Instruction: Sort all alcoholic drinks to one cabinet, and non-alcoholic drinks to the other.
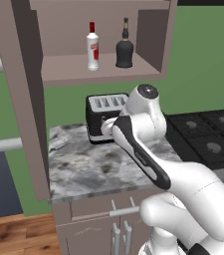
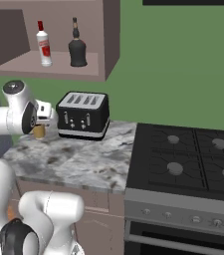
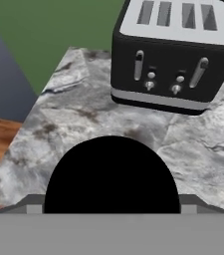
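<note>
The small tan cup (image 2: 39,131) with its black top (image 3: 111,174) is held above the marble counter (image 1: 83,169), in front of the black 4-slot toaster (image 2: 83,115). The gripper (image 2: 43,119) holds the cup, jaws closed on its sides. Above the toaster, 2 bottles, clear red-labelled (image 1: 92,46) and squat black (image 1: 124,47), stand on the open cabinet's shelf (image 1: 68,67).

Two bottles (image 2: 58,44) on the cabinet shelf (image 2: 49,66) above the toaster (image 2: 82,115).

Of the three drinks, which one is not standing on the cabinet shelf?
The small tan cup: it is held in the gripper above the counter, unlike both bottles.
</note>
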Tool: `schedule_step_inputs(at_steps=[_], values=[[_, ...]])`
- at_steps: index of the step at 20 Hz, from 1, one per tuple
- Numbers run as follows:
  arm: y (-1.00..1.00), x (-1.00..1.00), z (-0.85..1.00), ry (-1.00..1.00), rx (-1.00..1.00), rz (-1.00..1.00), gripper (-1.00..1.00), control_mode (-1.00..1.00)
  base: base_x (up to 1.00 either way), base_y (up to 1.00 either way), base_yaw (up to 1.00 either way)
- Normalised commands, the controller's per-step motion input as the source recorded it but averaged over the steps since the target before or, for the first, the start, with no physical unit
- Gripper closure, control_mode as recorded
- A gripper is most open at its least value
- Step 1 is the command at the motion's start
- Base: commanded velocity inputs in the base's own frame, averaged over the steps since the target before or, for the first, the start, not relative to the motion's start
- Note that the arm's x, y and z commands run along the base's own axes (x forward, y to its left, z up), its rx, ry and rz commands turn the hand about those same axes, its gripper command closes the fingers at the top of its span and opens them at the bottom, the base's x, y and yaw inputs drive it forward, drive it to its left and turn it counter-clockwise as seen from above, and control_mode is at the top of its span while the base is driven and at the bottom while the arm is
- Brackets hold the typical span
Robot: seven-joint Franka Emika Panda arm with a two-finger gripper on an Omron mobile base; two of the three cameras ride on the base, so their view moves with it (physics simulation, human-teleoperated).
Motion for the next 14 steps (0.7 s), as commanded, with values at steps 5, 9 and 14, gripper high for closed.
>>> schedule_step_inputs(at_steps=[5, 9, 14], values=[[-0.26, -0.27, 0.33, -0.01, 0.01, -0.01, 1.00, -1.00, 0.00, 0.00, 0.00], [-0.24, -0.26, 0.30, 0.00, 0.00, -0.01, 1.00, -1.00, 0.00, 0.00, 0.00], [-0.27, -0.30, 0.27, -0.01, 0.00, -0.01, 1.00, -1.00, 0.00, 0.00, 0.00]])
